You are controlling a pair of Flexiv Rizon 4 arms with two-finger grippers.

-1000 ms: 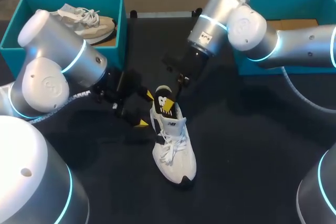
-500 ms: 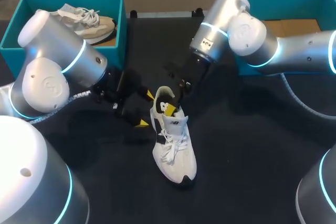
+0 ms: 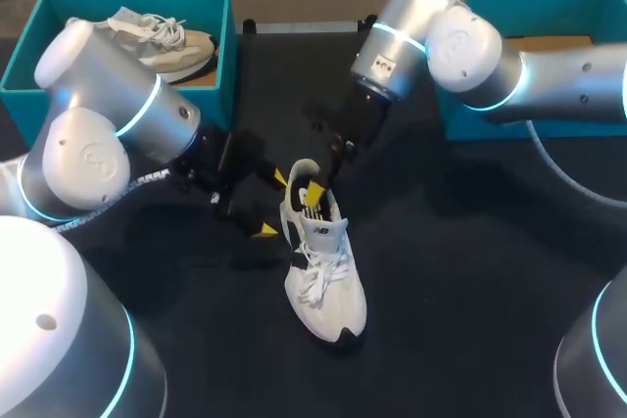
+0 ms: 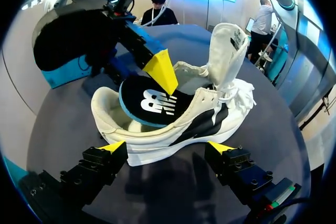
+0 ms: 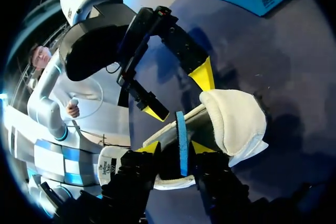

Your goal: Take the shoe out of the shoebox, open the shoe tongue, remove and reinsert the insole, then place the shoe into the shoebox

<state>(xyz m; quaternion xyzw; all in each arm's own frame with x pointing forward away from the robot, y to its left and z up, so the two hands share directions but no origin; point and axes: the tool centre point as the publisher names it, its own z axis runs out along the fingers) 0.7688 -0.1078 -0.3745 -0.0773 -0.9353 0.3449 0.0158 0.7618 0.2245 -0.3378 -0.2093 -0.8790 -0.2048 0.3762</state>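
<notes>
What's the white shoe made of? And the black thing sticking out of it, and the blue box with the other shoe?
The white shoe looks like soft woven fabric with a rubbery sole, and its tongue looks padded. The insole is probably foam: matte black top, blue edge, slightly curved. The shoebox is likely cardboard, with flat, dull teal walls.

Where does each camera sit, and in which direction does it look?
Head view: above and behind the robot, looking down on the table; left arm and right arm show.
Left wrist view: on the left wrist, facing the shoe side-on; left fingers show.
Right wrist view: on the right wrist, facing the shoe's opening; right fingers straddle the insole.
Shared: all show shoe and insole.
</notes>
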